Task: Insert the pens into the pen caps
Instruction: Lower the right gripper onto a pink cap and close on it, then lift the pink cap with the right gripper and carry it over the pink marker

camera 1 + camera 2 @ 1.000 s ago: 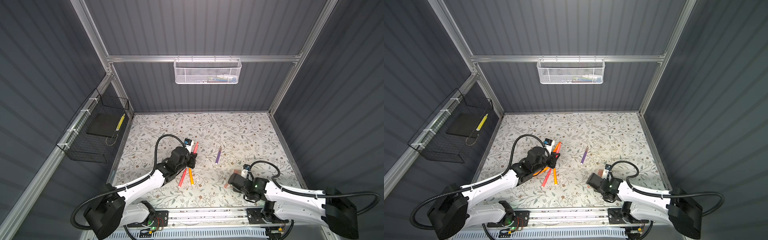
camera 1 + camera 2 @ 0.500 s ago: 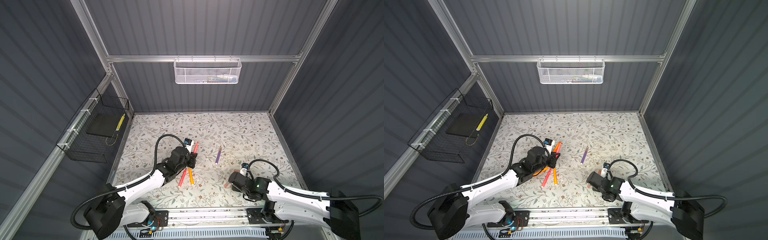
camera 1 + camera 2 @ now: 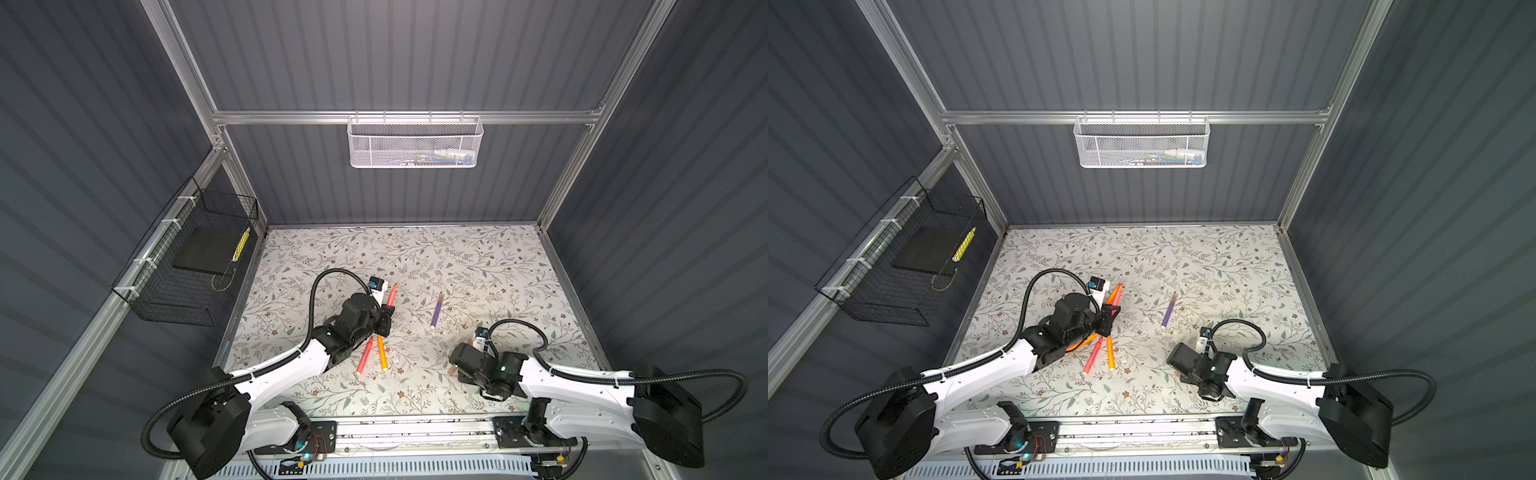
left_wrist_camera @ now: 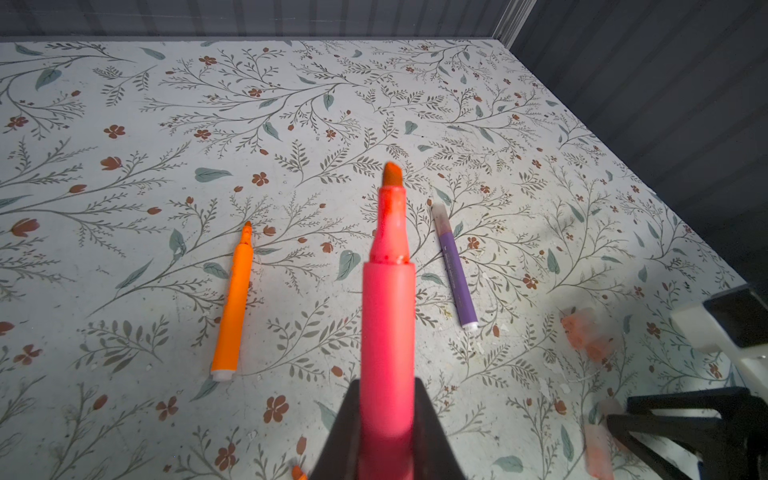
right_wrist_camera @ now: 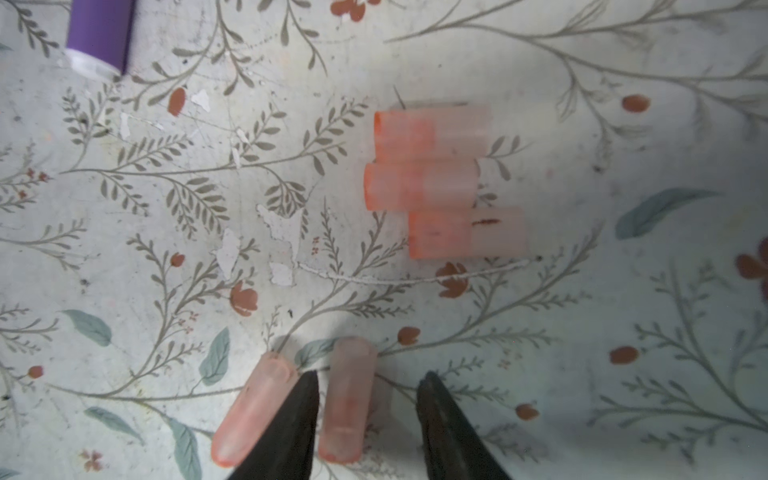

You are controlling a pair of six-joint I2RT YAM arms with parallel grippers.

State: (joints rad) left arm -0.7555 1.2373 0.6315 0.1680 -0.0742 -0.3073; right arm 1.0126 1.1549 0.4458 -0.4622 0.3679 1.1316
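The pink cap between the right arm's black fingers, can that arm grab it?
Probably yes. The right gripper is open with the cap lying between its fingers, nothing over it. A second cap just outside one finger might get nudged.

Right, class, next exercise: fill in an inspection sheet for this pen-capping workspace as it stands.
Surface: floral table, chipped in spots.
Job's things: red-pink pen uncapped; orange pen and purple pen lying loose; five loose caps.
Clutter: nothing seen.
Grippers: left gripper shut on the red-pink pen; right gripper open, jaws straddling one cap.
Cables: black cables loop over both arms, clear of the pens.
Surroundings: white mesh basket on the rear rail; black wire basket on the left wall.
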